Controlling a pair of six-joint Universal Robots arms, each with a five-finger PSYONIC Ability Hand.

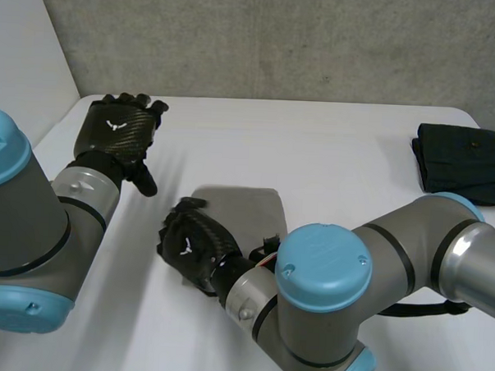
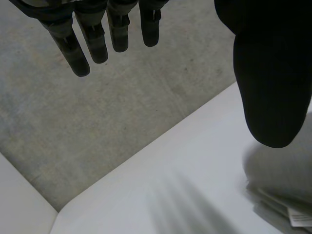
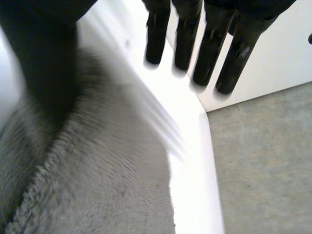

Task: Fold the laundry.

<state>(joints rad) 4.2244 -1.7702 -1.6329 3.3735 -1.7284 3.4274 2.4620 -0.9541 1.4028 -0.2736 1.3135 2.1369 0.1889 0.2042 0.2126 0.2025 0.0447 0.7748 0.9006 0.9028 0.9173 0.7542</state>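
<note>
Grey towel lies folded flat near the middle of the desk, and the right robot hand sits over its near left corner. In the right wrist view that hand's fingers are straight and spread, pinching nothing. The thumb hangs above the fluffy pile, and the fingertips reach past the towel's left edge over bare desk. Whether the palm touches the cloth I cannot tell.

The towel spreads away from this hand toward the far side and the right. Its long axis seems to run away from the robot, though the right arm covers its near end.

The left robot hand is raised well apart, at the far left of the desk. Its fingers are straight and relaxed and it holds nothing. The right hand is plainly the nearer of the two, so any next grip or press on the left edge probably falls to it.

There is open desk to the left of the towel and beyond its far edge, which leaves room to turn a fold over. A dark folded cloth lies near the desk's far right edge, well clear of the towel.
</note>
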